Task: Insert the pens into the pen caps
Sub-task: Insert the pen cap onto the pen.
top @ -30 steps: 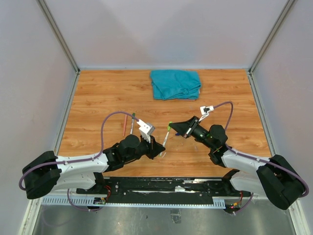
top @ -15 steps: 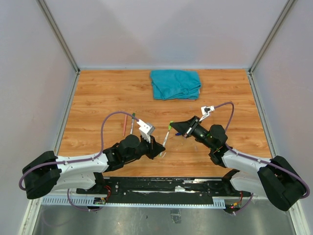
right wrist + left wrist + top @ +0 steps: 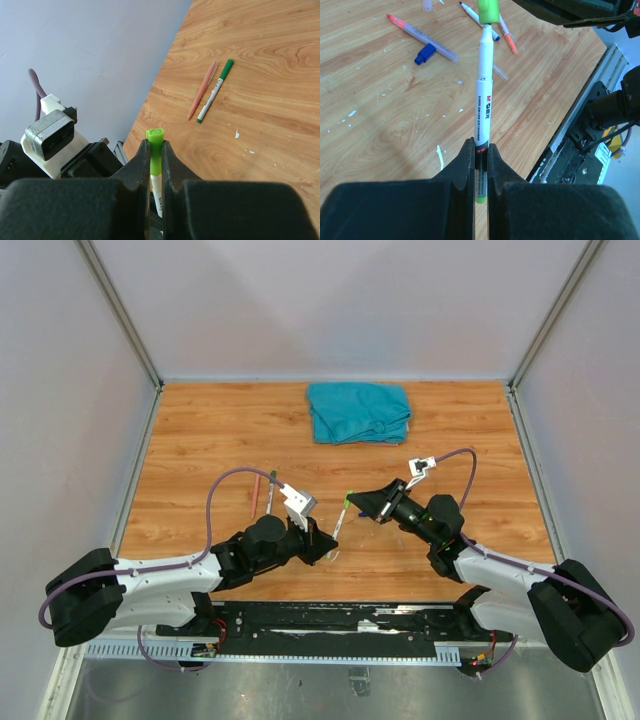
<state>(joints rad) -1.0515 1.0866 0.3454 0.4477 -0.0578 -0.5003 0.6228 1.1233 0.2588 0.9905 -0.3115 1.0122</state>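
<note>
Between the two arms a white-barrelled pen (image 3: 340,522) with a lime-green end is held above the table. My left gripper (image 3: 480,152) is shut on its lower barrel (image 3: 484,100). A lime-green pen cap (image 3: 155,142) sits over the pen's tip, and my right gripper (image 3: 154,150) is shut on that cap. In the left wrist view the cap (image 3: 488,11) shows at the top of the barrel. In the top view the left gripper (image 3: 328,542) and the right gripper (image 3: 353,502) face each other along the pen.
Below the held pen lie an orange-tipped pen (image 3: 417,34), a blue cap (image 3: 425,53) and an orange pen (image 3: 508,39). A pink pen (image 3: 202,91) and a green-capped pen (image 3: 215,91) lie side by side at the left. A teal cloth (image 3: 360,412) lies at the back.
</note>
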